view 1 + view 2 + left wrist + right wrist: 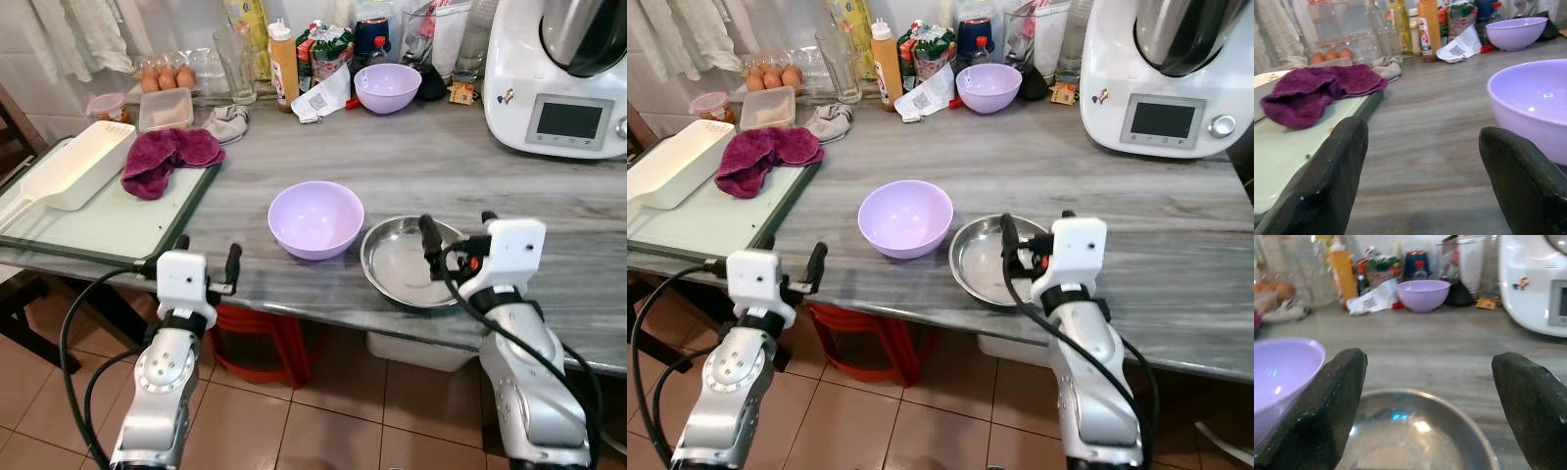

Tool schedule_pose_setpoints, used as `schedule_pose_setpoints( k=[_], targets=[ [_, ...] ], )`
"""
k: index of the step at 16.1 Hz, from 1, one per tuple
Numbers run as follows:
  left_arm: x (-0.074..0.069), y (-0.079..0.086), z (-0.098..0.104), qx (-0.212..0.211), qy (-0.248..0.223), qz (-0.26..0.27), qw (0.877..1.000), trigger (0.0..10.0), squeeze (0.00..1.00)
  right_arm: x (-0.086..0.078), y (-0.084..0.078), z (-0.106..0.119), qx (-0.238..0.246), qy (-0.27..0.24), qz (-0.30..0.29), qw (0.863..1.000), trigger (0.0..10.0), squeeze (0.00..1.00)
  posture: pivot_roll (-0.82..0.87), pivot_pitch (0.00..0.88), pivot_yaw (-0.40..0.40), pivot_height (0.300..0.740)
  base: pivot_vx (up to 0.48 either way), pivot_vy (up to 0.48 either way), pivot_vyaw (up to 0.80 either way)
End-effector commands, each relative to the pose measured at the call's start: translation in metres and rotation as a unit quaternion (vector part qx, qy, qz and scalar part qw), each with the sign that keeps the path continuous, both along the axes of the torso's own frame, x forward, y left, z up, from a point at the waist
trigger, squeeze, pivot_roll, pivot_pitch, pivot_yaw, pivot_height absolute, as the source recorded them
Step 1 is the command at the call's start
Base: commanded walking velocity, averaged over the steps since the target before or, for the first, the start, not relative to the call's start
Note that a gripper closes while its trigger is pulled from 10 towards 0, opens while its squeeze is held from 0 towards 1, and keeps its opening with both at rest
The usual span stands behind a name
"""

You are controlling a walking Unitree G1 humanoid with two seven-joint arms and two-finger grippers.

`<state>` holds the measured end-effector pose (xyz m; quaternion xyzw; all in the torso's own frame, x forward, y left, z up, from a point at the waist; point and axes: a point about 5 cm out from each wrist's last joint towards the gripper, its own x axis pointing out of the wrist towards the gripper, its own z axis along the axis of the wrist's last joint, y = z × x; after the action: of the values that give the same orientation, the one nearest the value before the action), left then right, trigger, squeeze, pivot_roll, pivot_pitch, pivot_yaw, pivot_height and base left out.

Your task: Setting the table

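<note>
The right hand (456, 235) hovered at the near edge of the grey marble surface (441, 166), its two black fingers spread wide apart and gripping nothing. Directly ahead of it and just below its fingertips lay the steel bowl (404, 262), shallow and upright, its far rim between the two fingers in the right wrist view. The hand stood over the bowl's near right rim; whether a finger touched the metal could not be told.

The left hand (208, 259) was held at the surface's front edge too, fingers likewise parted and empty. Ahead of it and off to its right sat the near lilac bowl (315, 219), upright, close to the hand but apart from it. That bowl stood just beside the steel bowl, to the right hand's left; their rims looked near or touching, which one could not be settled.

Ahead of the left hand and to its left lay a green-edged tray (98, 230) bearing a crumpled purple cloth (168, 157) and a white rectangular dish (73, 164). Far beyond both hands, toward the wall, stood a second lilac bowl (387, 87) among bottles and packets, an orange sauce bottle (283, 67), and a white kitchen machine (558, 78) well ahead of the right hand, to its right
</note>
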<state>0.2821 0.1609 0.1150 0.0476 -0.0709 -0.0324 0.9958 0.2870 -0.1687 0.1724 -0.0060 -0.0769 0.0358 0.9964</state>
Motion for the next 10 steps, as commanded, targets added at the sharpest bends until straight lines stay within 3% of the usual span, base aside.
schedule_pose_setpoints(
  k=[1,7,10],
  targets=[
    [0.0013,-0.0005,0.001,0.007,0.003,0.004,1.0,10.0,0.0,0.0034,-0.0044,0.0016,-0.002,0.0,-0.008,1.0,10.0,0.0,-0.15,0.074,0.065,0.74,0.0,0.0,-0.76],
    [0.0026,-0.0009,0.0011,0.014,0.01,0.005,1.0,10.0,0.0,0.0071,-0.0075,0.0034,0.0,-0.003,-0.01,1.0,10.0,0.0,-0.15,0.072,0.059,0.74,0.0,0.0,-0.7],
    [0.0024,-0.0014,-0.0003,0.013,0.016,0.006,1.0,10.0,0.0,0.008,-0.0042,0.0024,0.025,0.0,-0.001,1.0,10.0,0.0,-0.15,0.074,0.057,0.74,0.0,0.0,0.0]
  ],
)
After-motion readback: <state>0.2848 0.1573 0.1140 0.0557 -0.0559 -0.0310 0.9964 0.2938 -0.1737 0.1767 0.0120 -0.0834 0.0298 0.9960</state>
